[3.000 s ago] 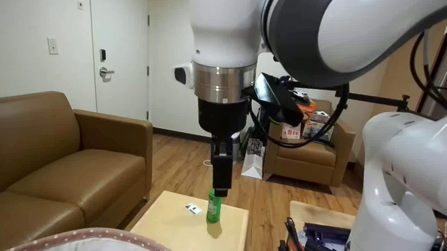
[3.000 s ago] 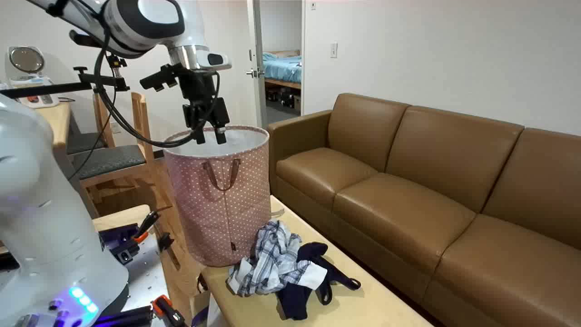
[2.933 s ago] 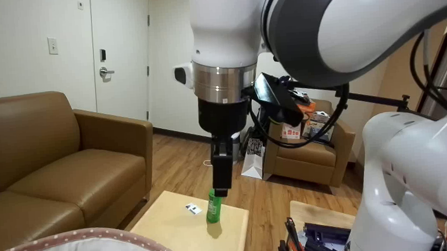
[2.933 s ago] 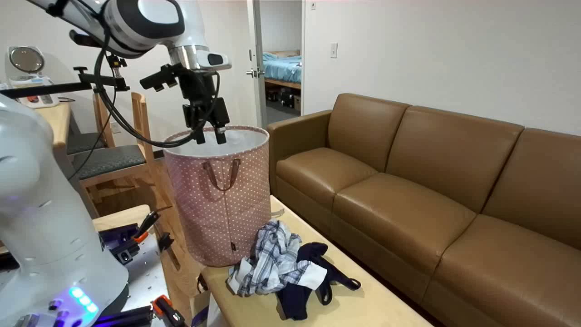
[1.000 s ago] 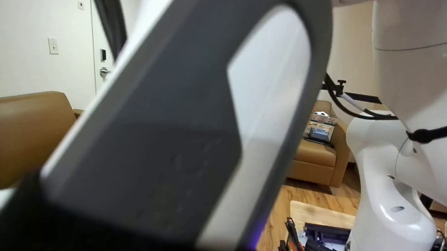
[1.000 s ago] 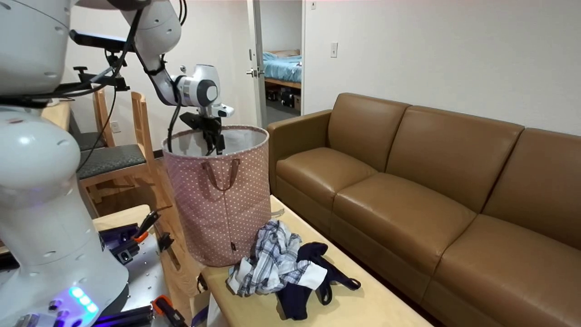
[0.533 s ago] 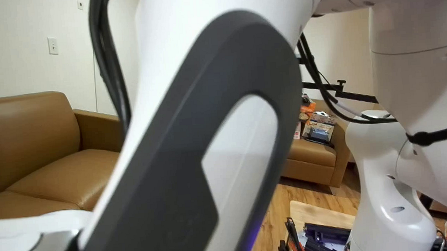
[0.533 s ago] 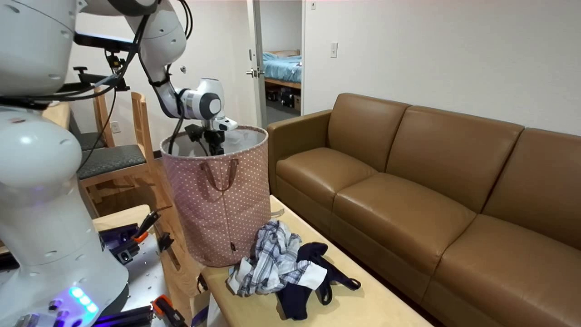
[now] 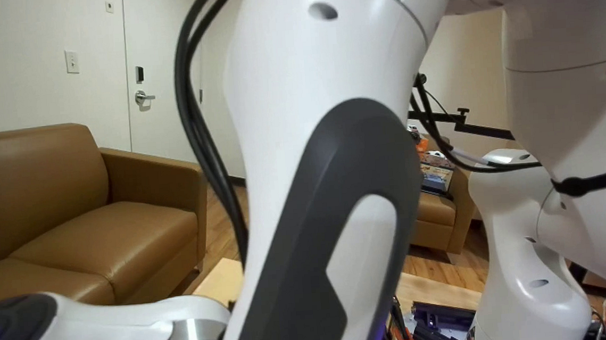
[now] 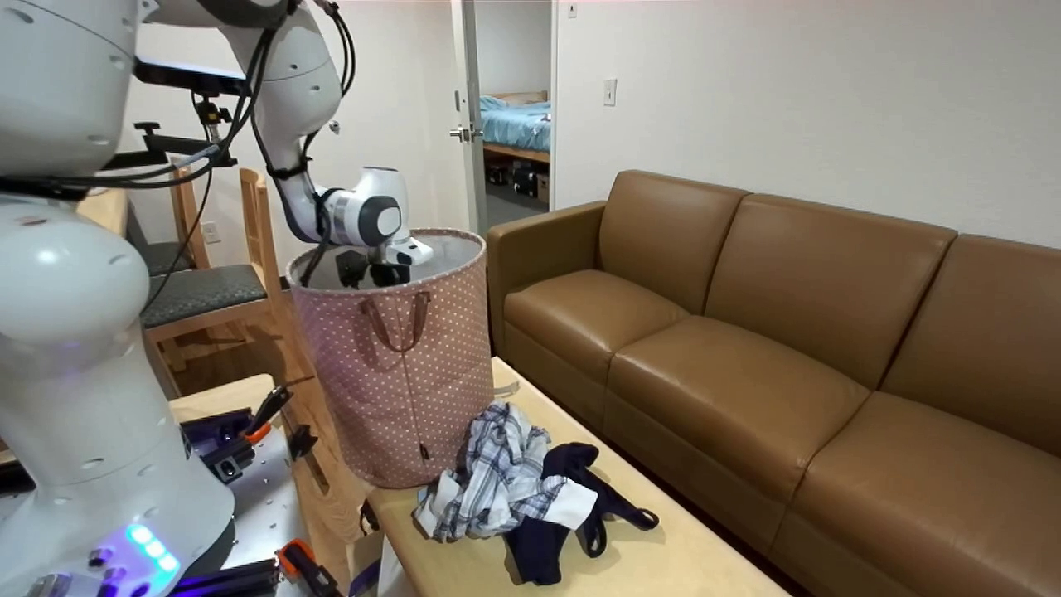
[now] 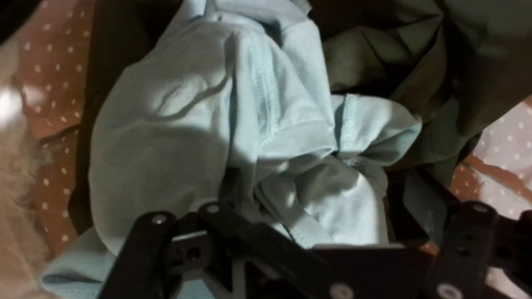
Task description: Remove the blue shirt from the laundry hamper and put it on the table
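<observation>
The blue shirt [image 11: 166,95] lies crumpled in the wrist view, a pale grey-blue cloth with folds and stitched seams. The laundry hamper [image 10: 406,381] is pink with white dots, a white lining and brown handles. It stands on the end of the light wood table [image 10: 680,560]. My gripper [image 11: 328,195] is down inside the hamper. Its fingers are spread apart, with folds of the shirt between them. Its fingertips are hidden behind the rim in an exterior view, where only its dark upper part shows. I cannot tell how firmly the fingers touch the cloth.
A plaid shirt [image 10: 497,477] and a dark navy garment [image 10: 551,531] lie on the table beside the hamper. A brown sofa [image 10: 729,365] runs along the table. Dark olive cloth [image 11: 395,50] lies beside the blue shirt. Tools [image 10: 236,444] lie near the robot base.
Three seconds ago the fingers hung at the rim; the arm has since changed pose and lowered the gripper deep inside. Over the last second it sinks further, and the hamper shifts slightly left.
</observation>
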